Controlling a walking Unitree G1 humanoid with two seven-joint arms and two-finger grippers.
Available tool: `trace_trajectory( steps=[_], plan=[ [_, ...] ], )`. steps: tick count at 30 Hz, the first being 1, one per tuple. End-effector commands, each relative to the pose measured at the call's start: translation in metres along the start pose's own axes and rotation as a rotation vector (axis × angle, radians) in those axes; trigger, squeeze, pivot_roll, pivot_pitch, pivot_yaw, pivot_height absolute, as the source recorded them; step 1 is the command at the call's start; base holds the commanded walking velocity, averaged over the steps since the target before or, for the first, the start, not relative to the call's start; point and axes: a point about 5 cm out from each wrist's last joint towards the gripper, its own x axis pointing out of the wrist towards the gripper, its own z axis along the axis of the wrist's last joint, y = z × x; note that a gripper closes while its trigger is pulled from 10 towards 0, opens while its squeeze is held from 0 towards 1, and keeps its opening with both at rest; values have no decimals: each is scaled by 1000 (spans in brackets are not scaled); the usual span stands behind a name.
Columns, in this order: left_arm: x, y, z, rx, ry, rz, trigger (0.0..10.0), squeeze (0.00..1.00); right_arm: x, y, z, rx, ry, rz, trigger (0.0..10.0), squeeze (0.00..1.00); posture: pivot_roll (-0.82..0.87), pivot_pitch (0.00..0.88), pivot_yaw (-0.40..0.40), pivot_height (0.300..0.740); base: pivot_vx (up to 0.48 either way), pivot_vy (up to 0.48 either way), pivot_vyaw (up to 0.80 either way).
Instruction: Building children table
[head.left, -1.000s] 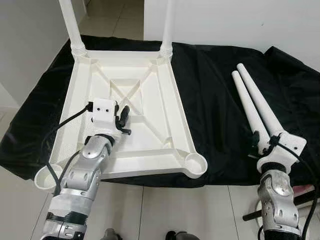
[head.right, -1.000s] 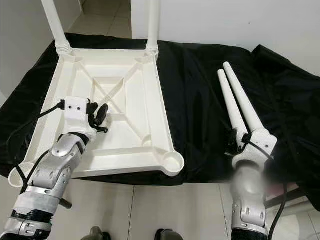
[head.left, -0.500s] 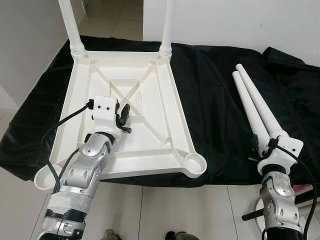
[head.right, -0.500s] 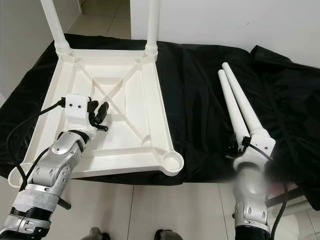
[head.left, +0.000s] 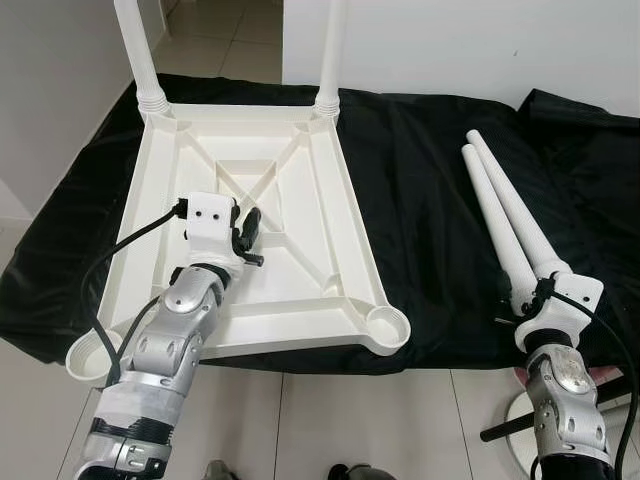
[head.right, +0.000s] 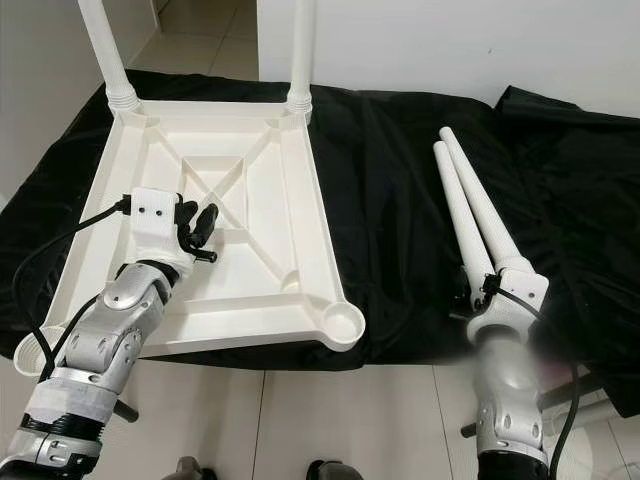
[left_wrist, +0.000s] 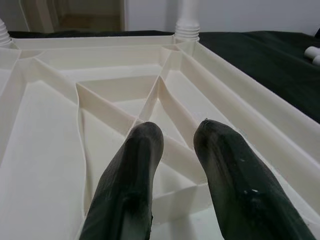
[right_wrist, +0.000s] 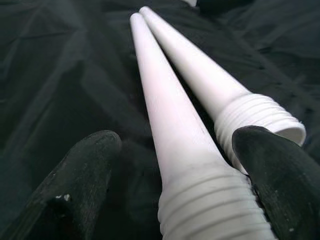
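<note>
A white plastic tabletop (head.left: 290, 190) lies upside down on a black cloth (head.left: 420, 180) spread over a table, its ribbed underside facing up and its long axis running from the robot toward 12 o'clock, slightly splayed so the near edge is wider in the head views. Two legs are already standing in the far corner sockets: one leg (head.left: 135, 50) at about 11 o'clock and a second leg (head.left: 332, 50) closer to 12 o'clock, both pointing straight up. The two near corners carry open round sockets, one (head.left: 388, 325) at the near right corner and another (head.left: 92, 350) at the near left corner, partly behind the left arm's cable. At about 2 o'clock on the cloth, well apart from the tabletop, two loose legs (head.left: 505, 215) lie side by side and touching, their narrow tips pointing away toward 12 o'clock and their threaded wide ends toward the robot; four legs in all, two mounted and two loose. The left gripper (head.left: 246, 232) hovers over the tabletop's underside near the centre ribs, its fingers (left_wrist: 135, 175) slightly parted and grasping nothing. The right gripper (right_wrist: 175, 165) is at the threaded ends of the loose legs, its two fingers (right_wrist: 85, 175) spread wide, one on each side of the left loose leg, straddling it without being closed on it.
</note>
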Motion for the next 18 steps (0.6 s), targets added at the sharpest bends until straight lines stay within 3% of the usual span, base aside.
trace_trajectory(
  steps=[1,12,18],
  plan=[
    [0,-10,-3,-1,11,-148,10000,0,-5,1,-16,49,99,53,10000,0,-28,104,-38,740,0,0,0],
    [2,-14,-3,-15,14,-163,10000,0,-15,-25,-5,33,77,68,10000,0,-41,105,-31,740,0,0,0],
    [3,-15,-1,-19,9,-168,10000,0,-20,-24,-7,28,78,93,10000,0,-41,105,-27,740,0,0,0]
  ],
)
